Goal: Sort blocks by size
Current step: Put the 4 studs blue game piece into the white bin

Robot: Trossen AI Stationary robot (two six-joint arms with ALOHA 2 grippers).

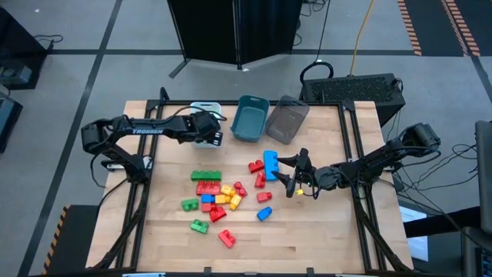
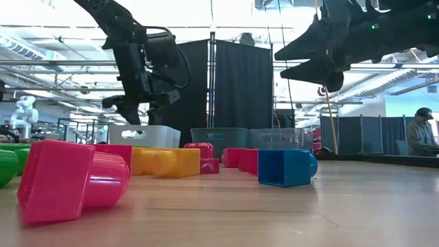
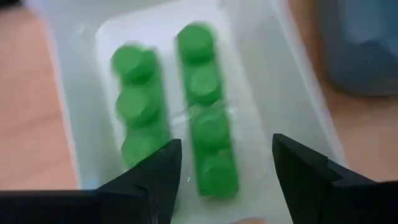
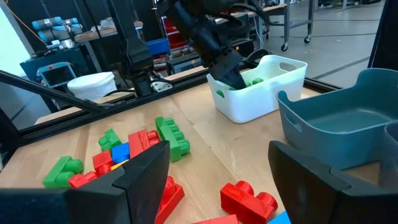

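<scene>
Currently left gripper (image 3: 225, 163) hovers over the white bin (image 1: 205, 109), fingers spread and empty, with long green blocks (image 3: 208, 112) already lying inside. Best to lift straight up so the bin wall isn't clipped. Loose blocks (image 1: 219, 196) sit mid-table; right gripper (image 1: 298, 171) hangs just beside them, spread, empty. Bin contents are hidden in the high view.

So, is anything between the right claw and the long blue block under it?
Nothing visible. The right claw hangs open just beside the long blue block, with only bare table around. The red blocks lie on the block's other side.
</scene>
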